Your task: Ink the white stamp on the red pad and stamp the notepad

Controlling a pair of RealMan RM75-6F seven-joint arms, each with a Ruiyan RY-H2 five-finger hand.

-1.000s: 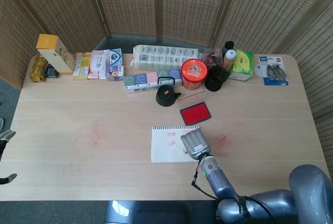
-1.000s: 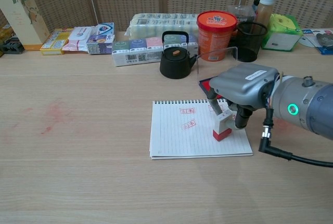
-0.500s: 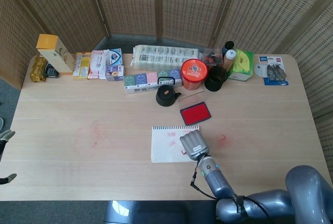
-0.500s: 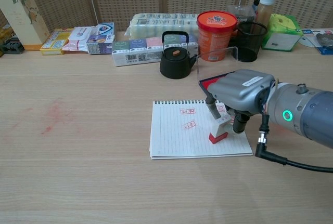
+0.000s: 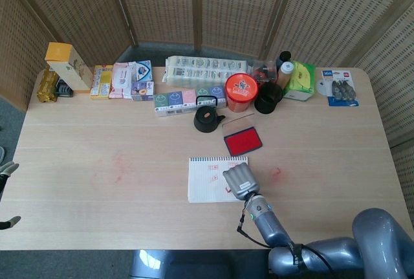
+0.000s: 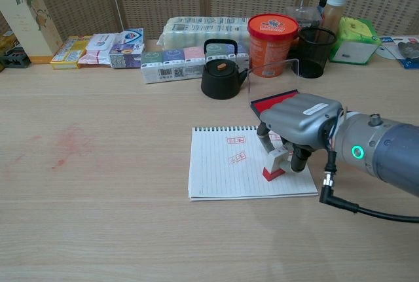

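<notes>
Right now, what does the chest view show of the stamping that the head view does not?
Only the chest view shows the white stamp itself, gripped by the fingers of the right hand, its red base down on the notepad near the right edge. Only the head view shows the whole red pad with its lid open; there the hand hides the stamp. Both show the notepad with red imprints near its top and the black kettle behind it.
</notes>
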